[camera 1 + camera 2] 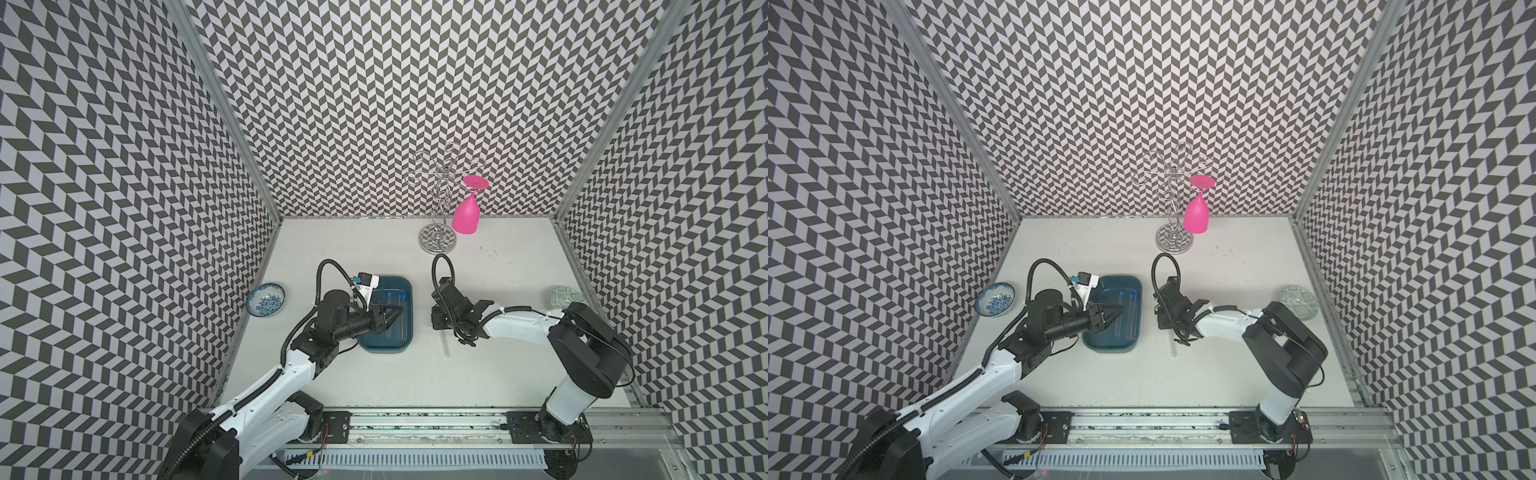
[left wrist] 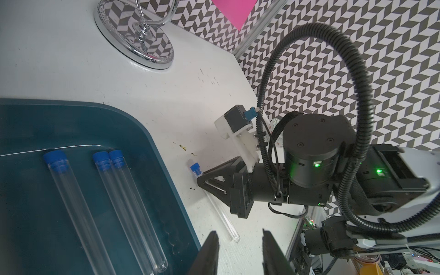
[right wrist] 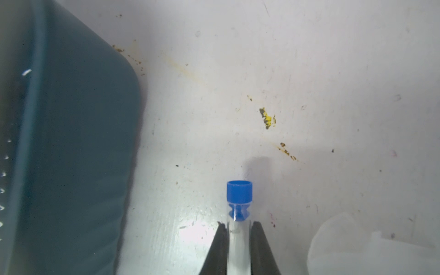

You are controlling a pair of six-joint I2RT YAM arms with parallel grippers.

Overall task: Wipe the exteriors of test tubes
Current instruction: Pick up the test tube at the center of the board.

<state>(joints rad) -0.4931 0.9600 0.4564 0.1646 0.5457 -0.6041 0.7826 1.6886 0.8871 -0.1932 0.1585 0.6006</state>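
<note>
Three clear test tubes with blue caps (image 2: 78, 209) (image 2: 123, 207) (image 2: 139, 212) lie side by side in the teal tray (image 2: 71, 123). A fourth test tube (image 2: 222, 216) lies on the white table just right of the tray (image 1: 386, 347). My right gripper (image 3: 238, 226) is shut on this test tube (image 3: 238, 247) just below its blue cap (image 3: 239, 191). In both top views only the tube's lower part (image 1: 446, 347) (image 1: 1173, 347) sticks out from under the right wrist. My left gripper (image 2: 240, 234) hovers over the tray's right side, open, with nothing between its fingers (image 1: 395, 311).
A chrome wire rack (image 1: 437, 241) stands at the back with a pink glass (image 1: 466, 216) hanging upside down from it. A blue-patterned bowl (image 1: 266, 299) sits at the left wall, a green-patterned dish (image 1: 565, 296) at the right. A blurred white wad (image 3: 352, 245) lies beside the held tube.
</note>
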